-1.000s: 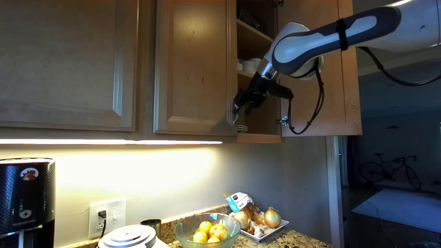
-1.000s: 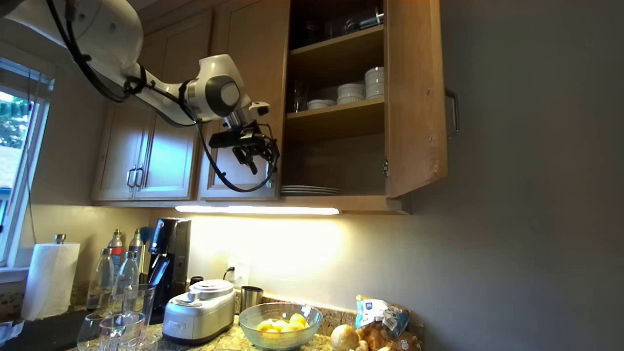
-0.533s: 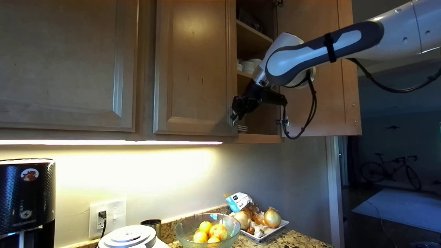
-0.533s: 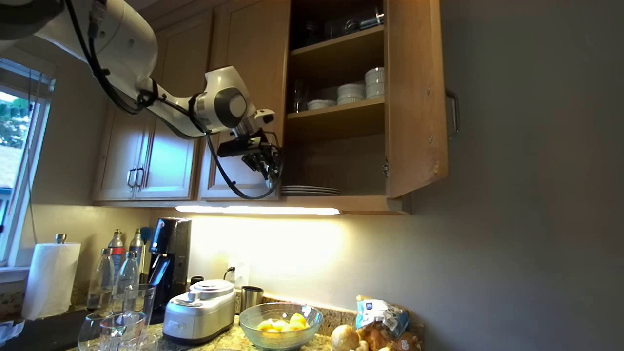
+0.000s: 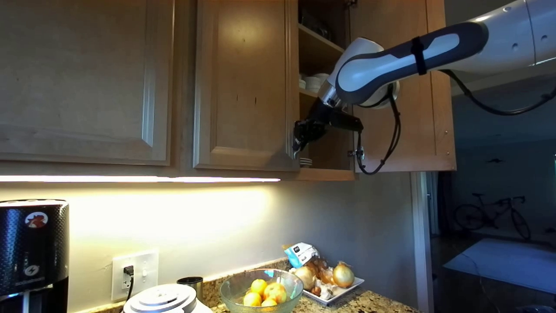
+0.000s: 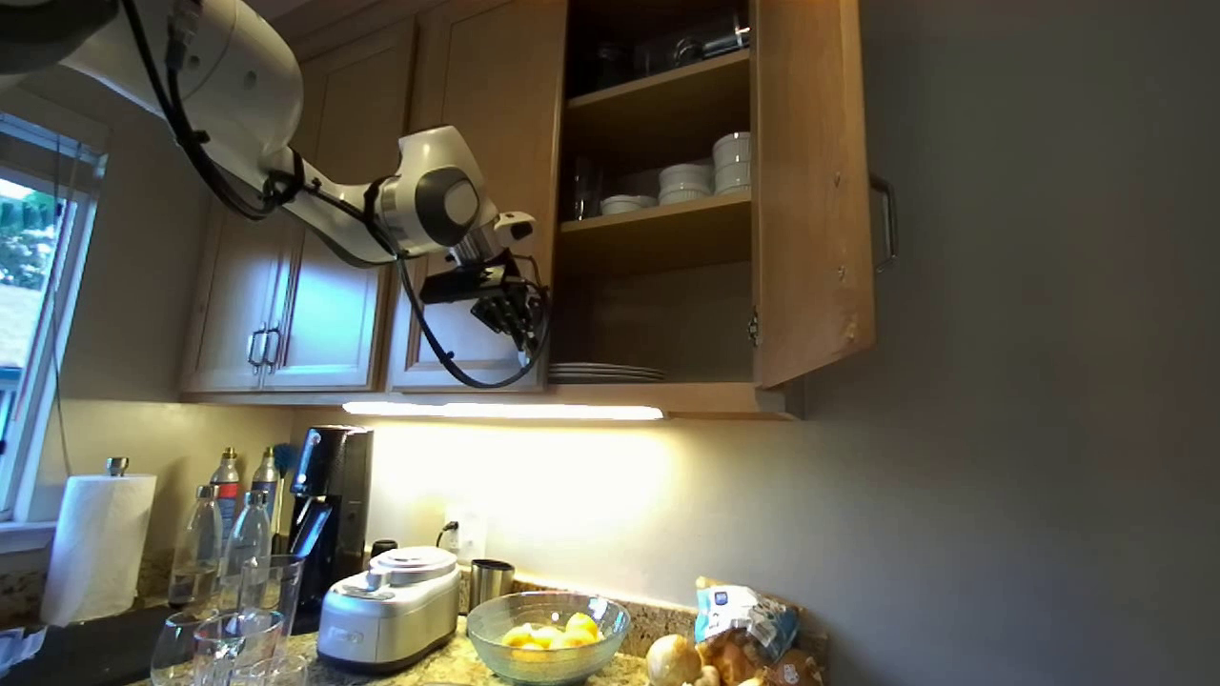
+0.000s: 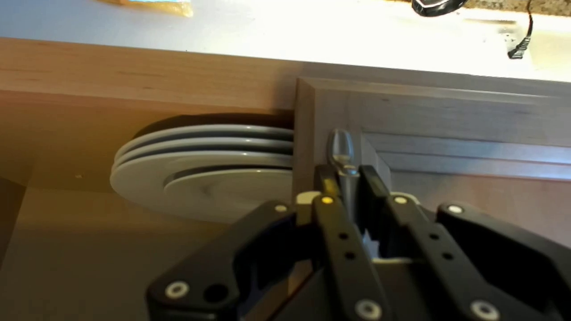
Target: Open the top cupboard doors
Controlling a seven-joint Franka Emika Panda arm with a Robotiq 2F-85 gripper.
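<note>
Of the top cupboard doors, the one with the recessed panel (image 5: 247, 78) lies flush against the cabinet frame. Its partner (image 6: 810, 210) is swung wide out, its bar handle (image 6: 886, 224) on the far face. In the wrist view my gripper (image 7: 350, 179) has its fingers on both sides of the silver handle (image 7: 342, 145) of the flush door, near that handle's lower end, shut on it. Both exterior views put the gripper (image 5: 297, 144) at this door's lower free edge. Much of the gripped handle is hidden by the fingers.
Stacked white plates (image 7: 200, 178) sit inside the cupboard beside the gripped door, with white bowls (image 6: 686, 176) on the shelf above. Another wooden door (image 5: 78, 78) adjoins. Below are a glass fruit bowl (image 6: 496, 638), a silver appliance (image 6: 391, 615) and a coffee machine (image 5: 32, 248).
My gripper came down and in to the flush door's handle, and its fingers closed around it. Over the last half second it shifted very slightly up. Neither door has visibly moved.
</note>
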